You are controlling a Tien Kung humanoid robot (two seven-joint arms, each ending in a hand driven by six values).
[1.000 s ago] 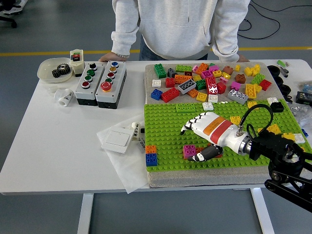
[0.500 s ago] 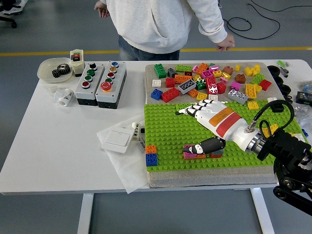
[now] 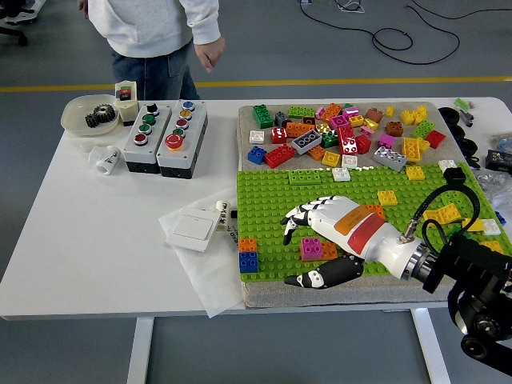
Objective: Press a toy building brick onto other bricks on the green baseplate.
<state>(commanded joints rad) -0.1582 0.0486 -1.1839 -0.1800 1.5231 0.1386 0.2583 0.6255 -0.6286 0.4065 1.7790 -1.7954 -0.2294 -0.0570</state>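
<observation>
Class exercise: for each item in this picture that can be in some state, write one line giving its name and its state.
Right hand: fingers spread, open, over the magenta brick.
Magenta brick: stacked on an orange brick, on the green baseplate.
Orange and blue bricks: side by side at baseplate's left edge.
Loose bricks: scattered behind baseplate.

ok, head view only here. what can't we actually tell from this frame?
- Contact: the right hand arches over the magenta brick on the green baseplate; the palm hides whether it presses on the brick.
- What lies under the magenta brick: partly covered by the brick.
- Left arm: outside the head view.
- Person: cut off by the top edge.
- Loose brick pile: stud counts too small to read.
</observation>
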